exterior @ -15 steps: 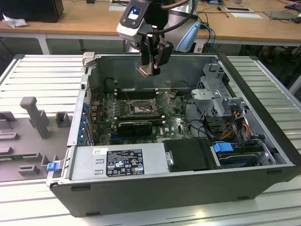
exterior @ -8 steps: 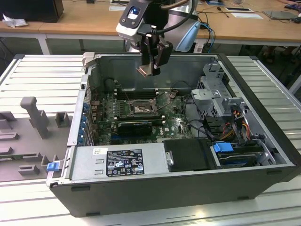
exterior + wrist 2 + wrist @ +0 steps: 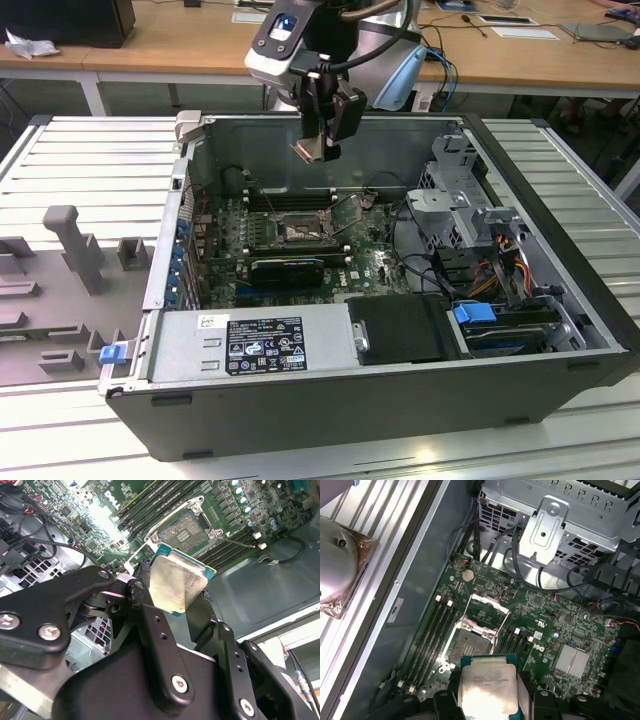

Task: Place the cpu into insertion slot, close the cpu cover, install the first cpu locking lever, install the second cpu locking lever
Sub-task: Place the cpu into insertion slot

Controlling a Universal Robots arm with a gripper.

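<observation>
The open computer case (image 3: 380,410) lies on its side across the middle of the exterior view, its green circuit board (image 3: 372,262) facing up. In the upper middle of that frame, over the case's far wall, the gripper (image 3: 320,148) hangs with its fingers clamped on the edges of the cpu (image 3: 305,150). The cpu looks flat and silvery in both wrist views. Well below it, mid-board, the insertion slot (image 3: 298,232) sits uncovered with its dark centre showing. In the first wrist view the cpu cover (image 3: 489,603) stands flipped up just beside the slot.

Pincer (image 3: 320,146) clamped, tips downward.
</observation>
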